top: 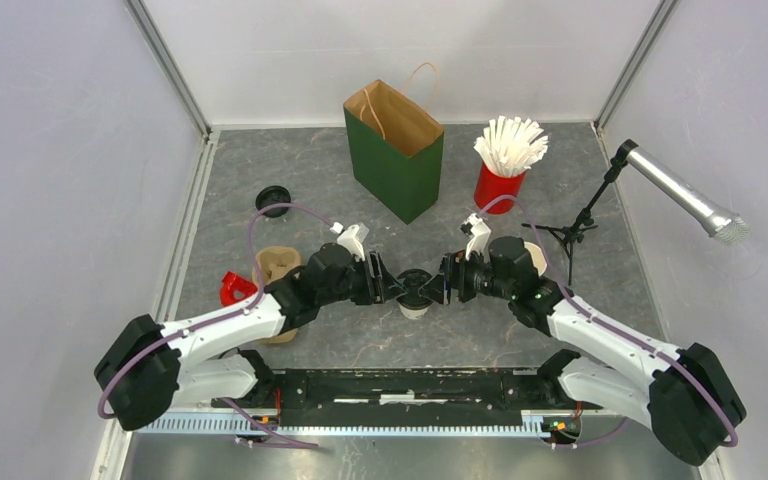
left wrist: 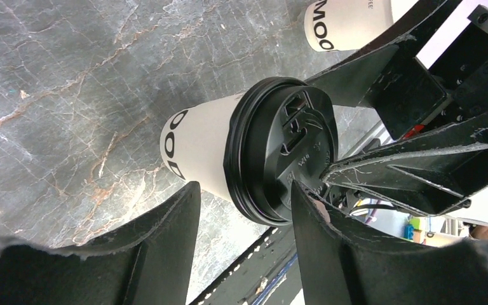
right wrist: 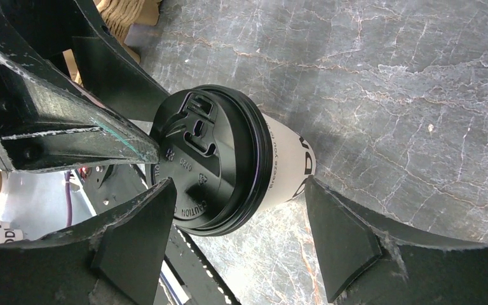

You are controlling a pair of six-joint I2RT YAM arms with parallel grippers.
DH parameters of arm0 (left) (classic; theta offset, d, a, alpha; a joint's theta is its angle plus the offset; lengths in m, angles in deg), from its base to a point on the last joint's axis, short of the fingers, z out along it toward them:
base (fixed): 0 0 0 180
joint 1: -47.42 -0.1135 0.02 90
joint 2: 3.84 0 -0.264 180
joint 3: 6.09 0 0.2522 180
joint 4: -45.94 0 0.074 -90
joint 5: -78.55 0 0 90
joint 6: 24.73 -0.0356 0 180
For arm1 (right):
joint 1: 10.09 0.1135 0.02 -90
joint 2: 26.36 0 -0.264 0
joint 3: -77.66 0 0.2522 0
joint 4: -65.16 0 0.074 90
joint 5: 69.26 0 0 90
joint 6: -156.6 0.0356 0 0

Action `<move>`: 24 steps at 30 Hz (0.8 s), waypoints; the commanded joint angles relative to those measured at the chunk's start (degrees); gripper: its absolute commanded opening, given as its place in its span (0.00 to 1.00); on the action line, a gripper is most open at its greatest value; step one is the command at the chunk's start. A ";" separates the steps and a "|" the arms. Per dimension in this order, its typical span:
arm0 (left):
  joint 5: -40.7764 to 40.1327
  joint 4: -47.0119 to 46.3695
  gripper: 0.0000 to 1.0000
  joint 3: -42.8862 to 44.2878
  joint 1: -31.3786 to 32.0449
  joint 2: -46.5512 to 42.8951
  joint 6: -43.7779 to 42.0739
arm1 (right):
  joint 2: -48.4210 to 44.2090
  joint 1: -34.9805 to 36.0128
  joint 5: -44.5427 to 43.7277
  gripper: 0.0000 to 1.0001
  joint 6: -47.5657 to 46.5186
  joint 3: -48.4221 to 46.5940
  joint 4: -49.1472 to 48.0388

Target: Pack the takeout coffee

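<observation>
Lidded cup [top: 415, 292] is standing upright on the grey marbled table [top: 300, 165], about centre, well short of the green bag [top: 395, 165] standing open behind it. Both arms are reaching in from either side and meeting at this cup. Left gripper [left wrist: 244, 190] is straddling it: one fingertip [left wrist: 187, 210] is sitting right at the white wall and the other is overlapping the rim of the black lid [left wrist: 286, 152]. Jaws are partway apart; I cannot tell whether they are pressing or only bracketing. Right gripper [right wrist: 239, 183] is straddling the same cup from the opposite side with its jaws spread wide. One finger is crossing in front of the lid rim, and a strip of table is showing between the other finger and the cup wall. Second cup [left wrist: 349, 25] is standing on the table just beyond, by the right arm, mostly hidden from above. A loose black lid [top: 273, 200] is lying far left. The brown carrier [top: 278, 262] is sitting beside the left arm. The red cup of straws [top: 500, 185] is standing right of the bag, and a microphone [top: 680, 195] is leaning in at the right edge.
</observation>
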 commanded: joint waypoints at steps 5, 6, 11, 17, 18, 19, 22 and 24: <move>0.23 -2.61 0.57 -0.28 -0.72 1.34 -3.09 | 3.69 0.09 -1.17 0.80 -0.33 -2.58 -5.10; 0.14 -2.60 0.55 -0.45 -0.68 1.61 -3.09 | 4.33 0.10 -0.97 0.78 -0.49 -2.04 -5.44; -3.47 3.64 0.45 -1.84 -0.64 3.68 -3.94 | 5.43 0.10 -1.47 0.67 -0.30 5.28 -9.15; -5.02 5.26 0.39 -6.48 -0.68 6.94 -1.43 | 7.58 0.09 -0.71 0.58 1.28 14.56 -15.60; -5.37 5.09 0.38 -7.67 -0.68 7.44 -0.76 | 7.92 0.10 -0.53 0.58 1.50 15.84 -16.86; -5.67 3.59 0.38 -8.88 -0.68 7.88 -0.06 | 8.15 0.10 -0.66 0.56 1.72 16.81 -17.46; -5.07 1.53 0.37 -11.09 -0.68 9.05 1.55 | 9.05 0.06 -1.07 0.54 1.23 17.94 -18.14; -3.35 0.10 0.37 -11.36 -0.68 8.22 2.34 | 9.50 0.05 -0.92 0.53 1.04 18.07 -18.42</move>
